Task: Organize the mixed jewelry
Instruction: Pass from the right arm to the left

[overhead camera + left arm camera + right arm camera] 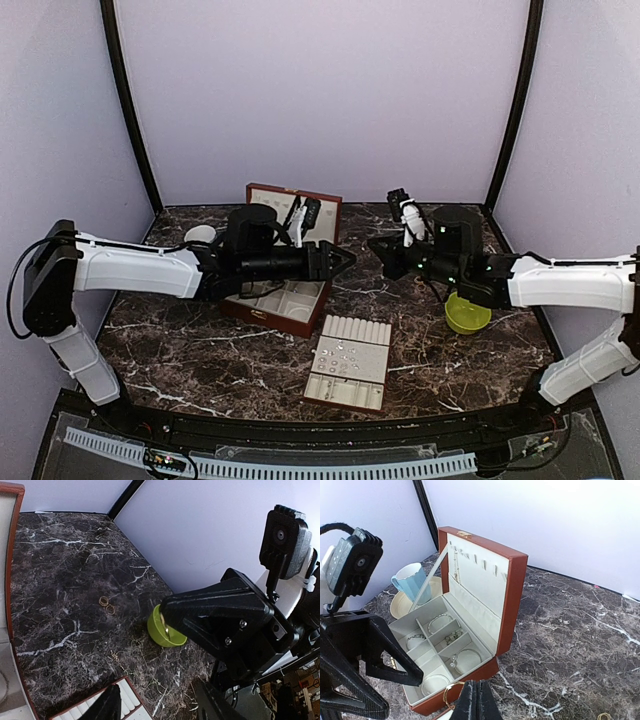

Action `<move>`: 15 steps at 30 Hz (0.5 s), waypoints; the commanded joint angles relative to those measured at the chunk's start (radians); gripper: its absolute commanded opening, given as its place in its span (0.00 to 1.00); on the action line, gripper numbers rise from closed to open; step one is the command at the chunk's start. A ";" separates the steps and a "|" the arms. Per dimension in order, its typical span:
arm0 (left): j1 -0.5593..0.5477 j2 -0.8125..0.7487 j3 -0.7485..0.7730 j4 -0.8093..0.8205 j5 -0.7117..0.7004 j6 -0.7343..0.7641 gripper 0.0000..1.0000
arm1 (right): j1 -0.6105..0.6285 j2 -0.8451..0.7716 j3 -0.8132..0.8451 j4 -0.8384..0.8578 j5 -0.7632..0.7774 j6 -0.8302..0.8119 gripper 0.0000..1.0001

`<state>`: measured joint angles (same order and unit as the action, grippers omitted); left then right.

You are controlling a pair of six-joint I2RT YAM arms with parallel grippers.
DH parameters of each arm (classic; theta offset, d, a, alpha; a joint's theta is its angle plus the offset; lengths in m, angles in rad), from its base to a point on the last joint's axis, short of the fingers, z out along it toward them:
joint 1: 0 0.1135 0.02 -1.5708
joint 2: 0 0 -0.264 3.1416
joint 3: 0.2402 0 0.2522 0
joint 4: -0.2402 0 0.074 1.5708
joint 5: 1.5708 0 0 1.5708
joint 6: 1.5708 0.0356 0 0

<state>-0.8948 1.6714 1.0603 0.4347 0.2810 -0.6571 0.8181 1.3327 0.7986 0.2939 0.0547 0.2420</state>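
Observation:
My right gripper [478, 686] is shut on a thin gold hoop bracelet [449, 699], held just to the right of the open reddish-brown box [512, 600]. The box's cream compartments hold silvery bracelets [440, 622] and small pieces [452, 638]. My left gripper [157, 692] stands open above the marble with nothing between its fingers, tip to tip with the right gripper [378, 246] in the top view. On the table below it lie two small gold rings [106, 604] and a fine chain [118, 659]. The cream ring tray [348, 362] holds tiny silvery pieces.
A green bowl [161, 629] sits on the marble right of centre, under the right arm [560, 282]. A light blue mug [411, 581] on a cream saucer [397, 605] stands beside the box at the back left. The box lid stands upright.

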 commanded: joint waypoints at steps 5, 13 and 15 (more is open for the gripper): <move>-0.001 0.007 0.034 0.046 0.032 0.008 0.49 | 0.042 0.010 0.020 0.054 0.021 -0.051 0.00; -0.003 0.014 0.039 0.052 0.033 -0.001 0.36 | 0.066 0.006 0.031 0.046 0.014 -0.091 0.00; -0.002 0.017 0.037 0.059 0.036 -0.006 0.36 | 0.071 0.009 0.033 0.042 0.014 -0.094 0.00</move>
<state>-0.8948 1.6867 1.0657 0.4549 0.2996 -0.6598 0.8730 1.3342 0.8005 0.3038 0.0639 0.1753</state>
